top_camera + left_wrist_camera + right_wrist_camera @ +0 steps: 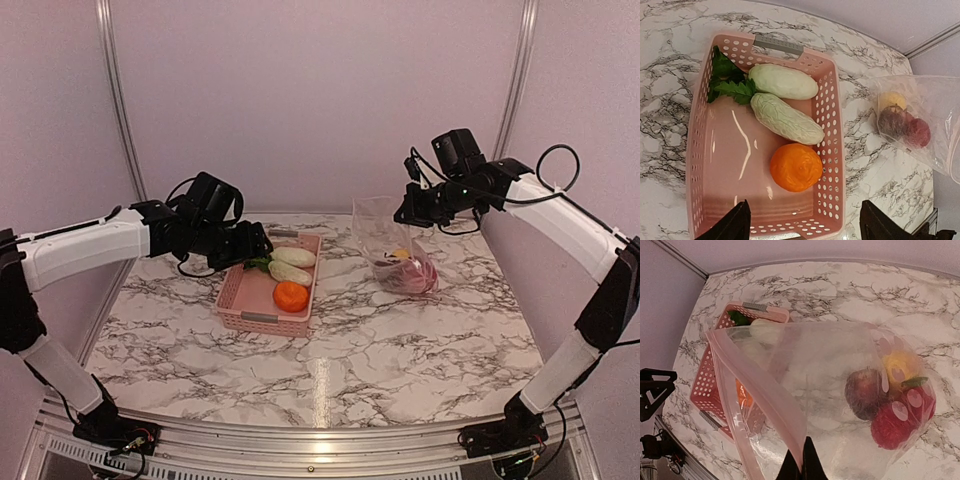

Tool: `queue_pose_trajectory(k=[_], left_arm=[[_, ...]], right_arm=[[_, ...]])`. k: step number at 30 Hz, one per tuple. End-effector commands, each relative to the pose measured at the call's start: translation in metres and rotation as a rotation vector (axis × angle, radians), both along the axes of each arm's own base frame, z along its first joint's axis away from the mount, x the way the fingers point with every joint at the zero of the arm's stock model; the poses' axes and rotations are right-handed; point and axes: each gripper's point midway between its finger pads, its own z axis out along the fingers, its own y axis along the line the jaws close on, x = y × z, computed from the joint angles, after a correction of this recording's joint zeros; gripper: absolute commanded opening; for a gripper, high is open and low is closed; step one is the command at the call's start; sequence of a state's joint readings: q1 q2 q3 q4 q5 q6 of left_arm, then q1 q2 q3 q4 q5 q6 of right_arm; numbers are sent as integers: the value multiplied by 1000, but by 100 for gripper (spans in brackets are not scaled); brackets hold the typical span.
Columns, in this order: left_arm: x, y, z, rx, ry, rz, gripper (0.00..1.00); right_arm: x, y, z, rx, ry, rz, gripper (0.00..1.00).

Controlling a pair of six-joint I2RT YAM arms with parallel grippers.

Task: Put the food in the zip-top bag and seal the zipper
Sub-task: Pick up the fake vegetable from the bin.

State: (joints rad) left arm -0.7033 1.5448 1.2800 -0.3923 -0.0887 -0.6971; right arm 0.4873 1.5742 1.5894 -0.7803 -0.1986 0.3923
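Table (400,340): marble top; basket left of centre, bag right of centre, the two apart.
Pink basket (250,292): holds four pieces; floor partly bare.
Zip-top bag (380,225): belly resting on the table, mouth lifted and gaping toward the basket.
Food in bag: yellow piece (900,365), dark purple piece (865,392) and red pieces (892,426), bunched at the bottom.
Food in basket: far white piece (784,81) and near white piece (787,119) side by side, touching; orange (796,167) just beside them; leafy green (727,80) in the far corner.
Left gripper (805,225): fingers spread wide, empty, hovering above the basket, closest to the orange.
Right gripper (408,212): fingers pressed together on the bag's mouth edge, holding it up.
Zipper (757,390): pale strip along the mouth, unsealed.
Step in hand: loading, roughly halfway; sealing not yet begun.
Next move: likely drop onto the orange, close, lift clear of the basket wall and carry into the mouth. The right hold must keep the mouth wide.
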Motion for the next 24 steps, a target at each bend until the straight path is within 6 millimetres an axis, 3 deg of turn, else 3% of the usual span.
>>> queue_pose_trajectory(k=[1, 8, 16, 24], left_arm=[[-11, -28, -29, -67, 134, -92, 75], [-17, -34, -79, -25, 325, -60, 72], [-9, -47, -102, -16, 361, -84, 68], [3, -44, -132, 61, 419, -47, 66]], right_arm=[[-7, 5, 13, 31, -33, 23, 0], [-10, 7, 7, 39, -28, 37, 0], [-11, 11, -4, 49, -9, 42, 0], [-12, 13, -13, 55, 7, 41, 0]])
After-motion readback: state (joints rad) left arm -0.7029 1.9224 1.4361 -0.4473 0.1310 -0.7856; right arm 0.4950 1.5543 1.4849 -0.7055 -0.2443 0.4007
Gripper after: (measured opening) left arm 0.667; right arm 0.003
